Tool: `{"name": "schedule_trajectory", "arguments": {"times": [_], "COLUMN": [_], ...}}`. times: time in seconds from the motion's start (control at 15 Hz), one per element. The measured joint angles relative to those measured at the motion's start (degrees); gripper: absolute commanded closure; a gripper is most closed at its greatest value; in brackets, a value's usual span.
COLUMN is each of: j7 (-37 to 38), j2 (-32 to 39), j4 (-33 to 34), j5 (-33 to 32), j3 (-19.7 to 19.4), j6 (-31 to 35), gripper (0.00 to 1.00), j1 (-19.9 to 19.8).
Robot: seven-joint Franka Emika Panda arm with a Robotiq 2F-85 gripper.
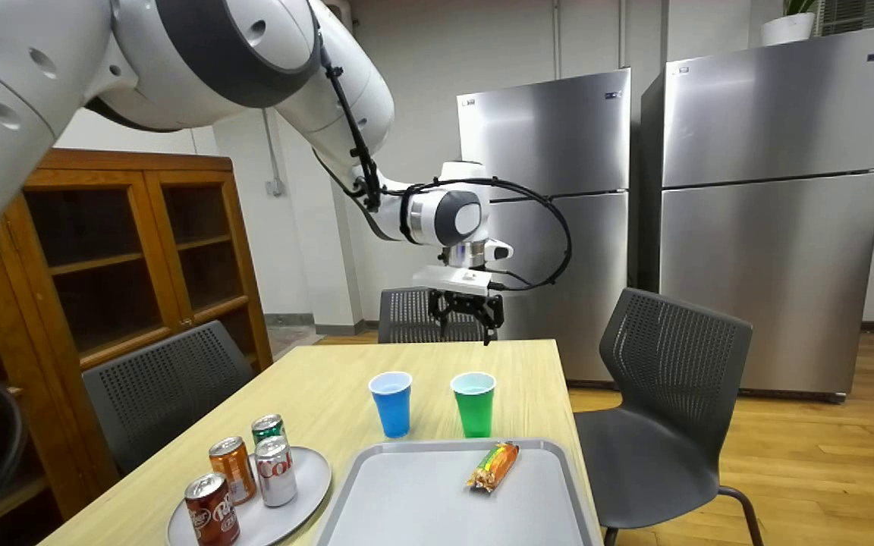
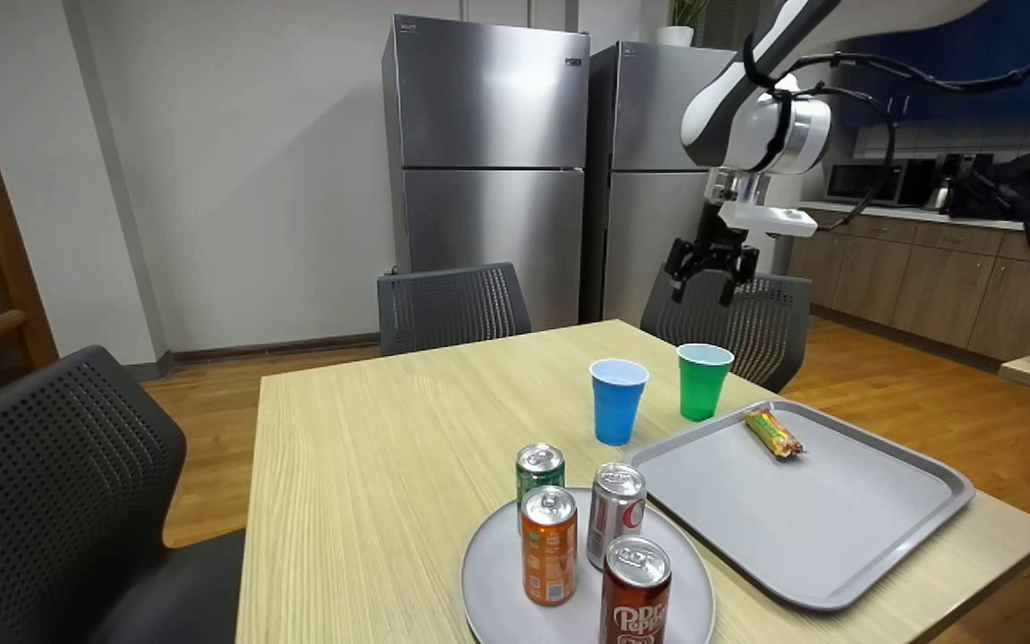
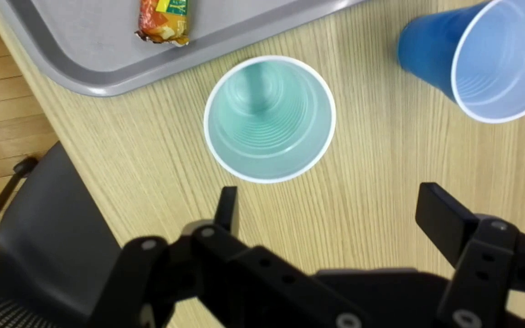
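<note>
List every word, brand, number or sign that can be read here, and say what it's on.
"Dr Pepper": dark red can.
Silver can: red lettering, too blurred to quote surely.
Green can, orange can: print too small or blurred.
Snack packet: lettering cut off in the wrist view, unreadable.
Refrigerator badges: too small.
Green cup, blue cup: no lettering seen.

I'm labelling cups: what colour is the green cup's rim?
The green cup's rim is white, clearest in the wrist view.
</note>
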Motion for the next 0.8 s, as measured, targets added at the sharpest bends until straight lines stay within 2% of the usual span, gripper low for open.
{"name": "schedule_trajectory", "arguments": {"times": [0.33,0.8], "j7": [-7.74,-10.93], "j2": [-1.96,-3.25], "j4": [-4.24,-9.81], "j5": [0.73,-0.17], "j3": [0.46,-1.08], "j6": [-2.58,-2.53], "gripper": [0.0,0.0], "j1": [-2.72,-3.1]}}
